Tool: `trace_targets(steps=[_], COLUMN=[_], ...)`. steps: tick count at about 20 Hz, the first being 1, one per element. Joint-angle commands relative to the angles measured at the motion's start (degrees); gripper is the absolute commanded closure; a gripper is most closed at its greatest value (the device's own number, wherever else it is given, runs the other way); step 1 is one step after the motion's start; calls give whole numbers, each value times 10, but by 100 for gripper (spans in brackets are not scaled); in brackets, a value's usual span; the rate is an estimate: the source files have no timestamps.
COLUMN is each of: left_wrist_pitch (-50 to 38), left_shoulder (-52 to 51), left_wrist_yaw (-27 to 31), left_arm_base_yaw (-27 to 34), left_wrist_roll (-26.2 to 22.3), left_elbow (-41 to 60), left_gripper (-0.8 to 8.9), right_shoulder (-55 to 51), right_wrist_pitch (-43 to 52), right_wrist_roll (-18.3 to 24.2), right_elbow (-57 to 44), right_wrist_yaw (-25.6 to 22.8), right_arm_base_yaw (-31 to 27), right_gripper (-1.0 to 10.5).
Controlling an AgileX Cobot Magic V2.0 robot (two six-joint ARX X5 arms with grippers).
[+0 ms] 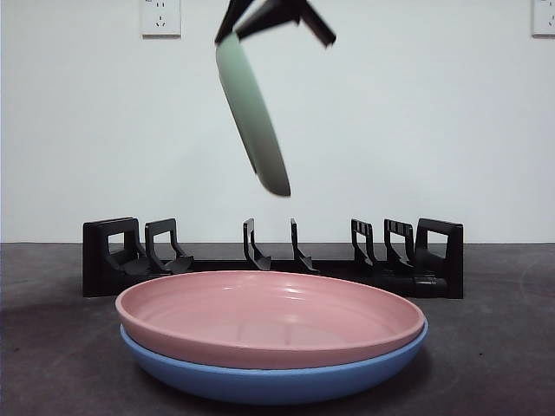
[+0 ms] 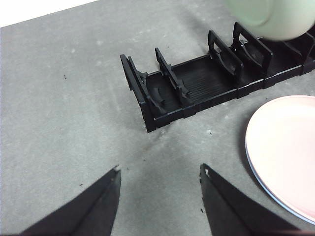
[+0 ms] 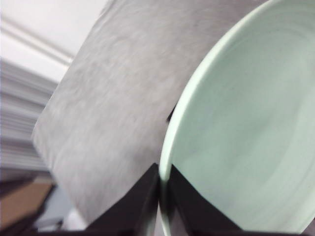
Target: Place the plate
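Green plate (image 1: 252, 113) on edge, tilted, above rack (image 1: 273, 258); right tool (image 3: 162, 191) pinching rim; left tool (image 2: 160, 179) spread.

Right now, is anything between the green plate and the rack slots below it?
Nothing visible blocks it. The right gripper holds the green plate tilted in the air above the black rack, whose slots stand empty. The pink plate sits in front of the rack.

The pale green round plate (image 2: 273, 17) is blurred and cropped by the left wrist view's edge; the blue plastic plate (image 1: 273, 377) is mostly hidden under the pink plate (image 1: 269, 316).
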State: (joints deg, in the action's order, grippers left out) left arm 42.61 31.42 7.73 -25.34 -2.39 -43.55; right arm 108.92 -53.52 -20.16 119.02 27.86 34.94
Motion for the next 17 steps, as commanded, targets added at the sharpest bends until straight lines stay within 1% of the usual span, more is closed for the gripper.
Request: trace_targets(steps=[1,2,3,4,5,7,10,12,15,17], left_wrist_pitch=[-7,-7,-9,-12,-17,-28,-40,-41,-41,-40], left_shoulder=[1,1,1,1,1,1,1,1,1,1], left_wrist_yaw=[2,2,2,2,2,2,2,2,2,2], left_arm_base_yaw=[-1,-1,-1,-1,-1,-1,-1,-1,-1,-1], left_wrist_roll=[-9,-9,-9,-9,-9,-8,-8,-8,-8,-8], left_elbow=[-10,-10,-10,-10,-10,-10,-10,-10,-10,-10], left_gripper=[560,560,560,560,560,563,563,563,563,563], right_shoulder=[-17,-31,-44,-52,-59,-65,-67,-68,-77,-99], right_wrist_pitch=[-35,-56,-78,-96,-110,-125,-146,-163,-166,-144], right_wrist_roll=[73,102,136,158,169,175,178,179,180,180], right_elbow=[26,26,26,26,26,24,16,14,-6,-53], right_wrist_yaw=[-18,-59,-121,-181,-224,-256,-327,-357,-374,-389], right_arm_base_yaw=[23,36,53,75,100,134,193,225,263,286], right_gripper=[933,933,933,932,932,932,932,932,932,933])
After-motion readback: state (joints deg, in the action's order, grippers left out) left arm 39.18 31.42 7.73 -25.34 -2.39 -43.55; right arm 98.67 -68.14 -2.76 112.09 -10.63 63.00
